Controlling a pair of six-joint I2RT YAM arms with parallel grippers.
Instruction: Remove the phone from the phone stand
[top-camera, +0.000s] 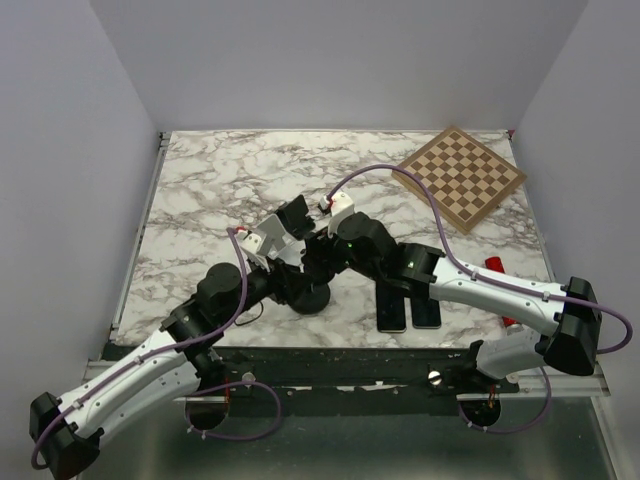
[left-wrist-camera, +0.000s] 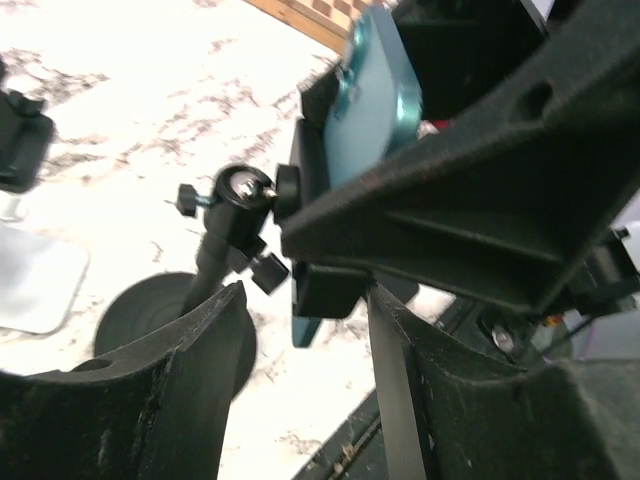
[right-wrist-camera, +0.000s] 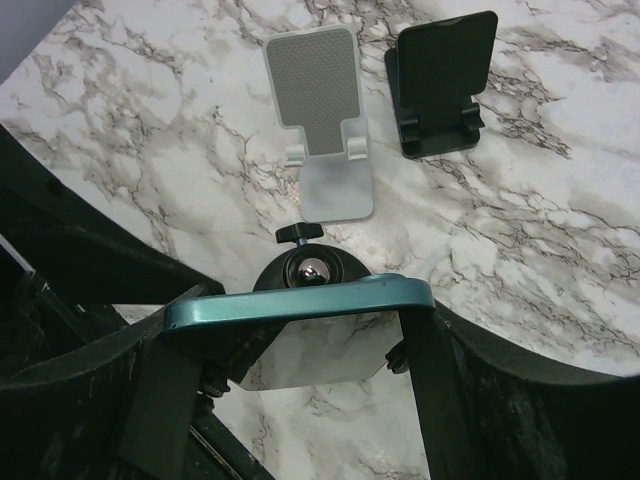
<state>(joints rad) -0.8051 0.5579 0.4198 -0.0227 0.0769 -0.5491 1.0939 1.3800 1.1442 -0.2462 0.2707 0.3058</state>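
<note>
The teal phone (right-wrist-camera: 300, 305) stands clamped in the black phone stand, whose ball joint (right-wrist-camera: 315, 272) and round base (left-wrist-camera: 140, 310) show behind it. My right gripper (right-wrist-camera: 295, 340) comes from above and is shut on the phone, one finger pressed on each side edge. In the left wrist view the phone's back (left-wrist-camera: 375, 95) tilts up in the clamp (left-wrist-camera: 325, 290). My left gripper (left-wrist-camera: 305, 305) is open just below the clamp, with its right finger (left-wrist-camera: 400, 380) touching the clamp's foot. In the top view both grippers (top-camera: 312, 265) crowd over the stand and hide the phone.
An empty white stand (right-wrist-camera: 320, 110) and an empty black stand (right-wrist-camera: 440, 80) sit just beyond the clamped stand. Two dark phones (top-camera: 407, 305) lie flat near the table's front edge. A chessboard (top-camera: 462, 175) lies at the back right, and a red object (top-camera: 495, 265) at the right.
</note>
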